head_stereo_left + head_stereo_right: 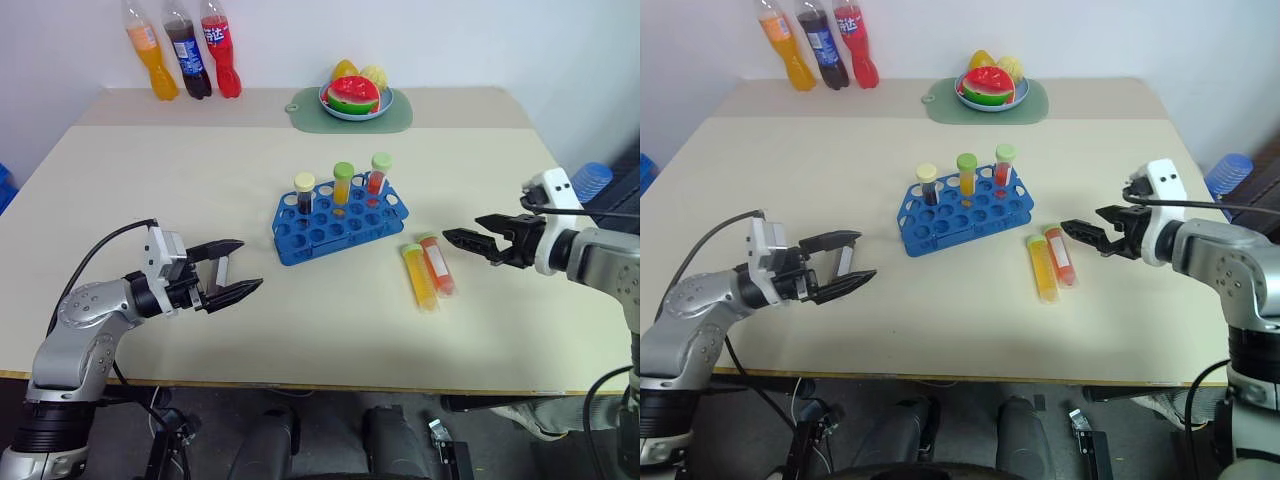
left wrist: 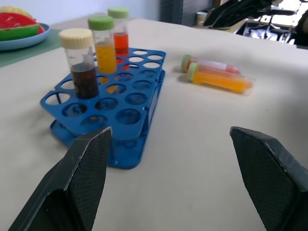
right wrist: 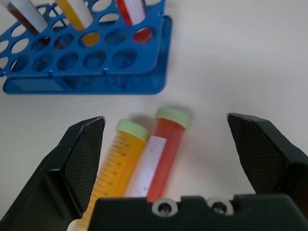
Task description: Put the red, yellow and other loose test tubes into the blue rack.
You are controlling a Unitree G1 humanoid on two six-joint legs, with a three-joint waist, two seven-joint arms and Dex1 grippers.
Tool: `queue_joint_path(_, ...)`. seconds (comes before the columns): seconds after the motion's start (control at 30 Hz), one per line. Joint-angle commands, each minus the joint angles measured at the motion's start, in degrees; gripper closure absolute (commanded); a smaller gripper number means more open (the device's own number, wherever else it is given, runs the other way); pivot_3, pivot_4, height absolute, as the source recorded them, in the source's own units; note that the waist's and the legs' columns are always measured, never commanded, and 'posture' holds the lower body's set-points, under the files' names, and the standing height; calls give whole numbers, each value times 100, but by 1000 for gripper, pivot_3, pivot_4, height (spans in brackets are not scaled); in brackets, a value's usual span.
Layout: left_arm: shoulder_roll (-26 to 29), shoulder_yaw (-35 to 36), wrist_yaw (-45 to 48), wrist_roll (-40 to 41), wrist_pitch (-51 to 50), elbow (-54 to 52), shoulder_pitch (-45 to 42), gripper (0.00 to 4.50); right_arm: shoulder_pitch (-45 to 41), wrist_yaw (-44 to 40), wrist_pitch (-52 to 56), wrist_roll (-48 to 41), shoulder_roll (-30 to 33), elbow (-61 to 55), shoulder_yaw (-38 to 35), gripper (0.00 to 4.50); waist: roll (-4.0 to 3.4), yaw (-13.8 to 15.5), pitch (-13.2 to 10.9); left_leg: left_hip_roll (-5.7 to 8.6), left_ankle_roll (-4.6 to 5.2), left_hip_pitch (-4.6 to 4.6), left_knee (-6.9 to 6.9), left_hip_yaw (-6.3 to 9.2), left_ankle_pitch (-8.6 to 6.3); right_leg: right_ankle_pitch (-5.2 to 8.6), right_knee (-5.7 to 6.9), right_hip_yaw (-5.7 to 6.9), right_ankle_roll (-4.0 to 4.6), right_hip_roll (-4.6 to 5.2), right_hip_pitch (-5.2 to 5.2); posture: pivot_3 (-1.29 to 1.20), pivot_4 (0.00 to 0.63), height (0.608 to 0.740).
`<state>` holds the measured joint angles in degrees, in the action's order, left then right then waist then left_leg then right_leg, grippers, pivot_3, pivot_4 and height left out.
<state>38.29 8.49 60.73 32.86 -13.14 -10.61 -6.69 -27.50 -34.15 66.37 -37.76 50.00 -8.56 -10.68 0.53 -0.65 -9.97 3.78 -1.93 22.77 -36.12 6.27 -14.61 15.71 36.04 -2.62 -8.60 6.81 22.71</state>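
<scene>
Standing at the table's far edge, 3 soda bottles (image 1: 182, 50) carried labels too small to read — orange, dark cola, red. The red tube (image 3: 161, 149) bore a white label, its writing unreadable; the yellow tube (image 3: 115, 166) touching it showed graduation marks, both partly hidden behind the right gripper (image 3: 178, 159), fingers spread wide. The blue rack (image 1: 338, 220) sat mid-table holding 3 capped tubes. The left gripper (image 1: 235, 268) hovered spread apart, empty. A fruit plate (image 1: 356, 98) rested on a green mat (image 1: 400, 118).

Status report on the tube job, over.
Both jaws open, empty. Yellow tube and red tube loose beside blue rack; three tubes racked. Nothing blocking.
</scene>
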Motion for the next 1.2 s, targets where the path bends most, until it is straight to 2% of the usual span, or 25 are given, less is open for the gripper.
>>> queue_joint_path(0.03,-2,28,-41,-18,53,-284,65,437,-166,-32,-5,199,30,84,244,0,0,-5,0,0,0,1,0,0,0,0,0,0,0,0,2,0,150,740)
queue_joint_path(0.17,-32,52,-119,-12,42,-419,197,437,-291,-133,-236,511,-14,371,666,0,-1,-18,0,2,0,2,-1,-2,0,-1,4,-1,-1,0,5,0,150,740)
queue_joint_path(0.57,-33,212,-361,29,88,-715,588,437,-646,-426,-801,1190,-332,1099,1323,0,-1,-15,0,17,0,3,-2,-1,0,-1,5,-1,-1,-2,7,0,150,740)
queue_joint_path(1.2,-47,286,-475,23,138,-881,868,437,-668,-732,-1176,1985,-404,1546,1652,0,-3,-20,-1,18,0,1,-1,-1,1,-1,7,-2,-1,-2,8,0,150,740)
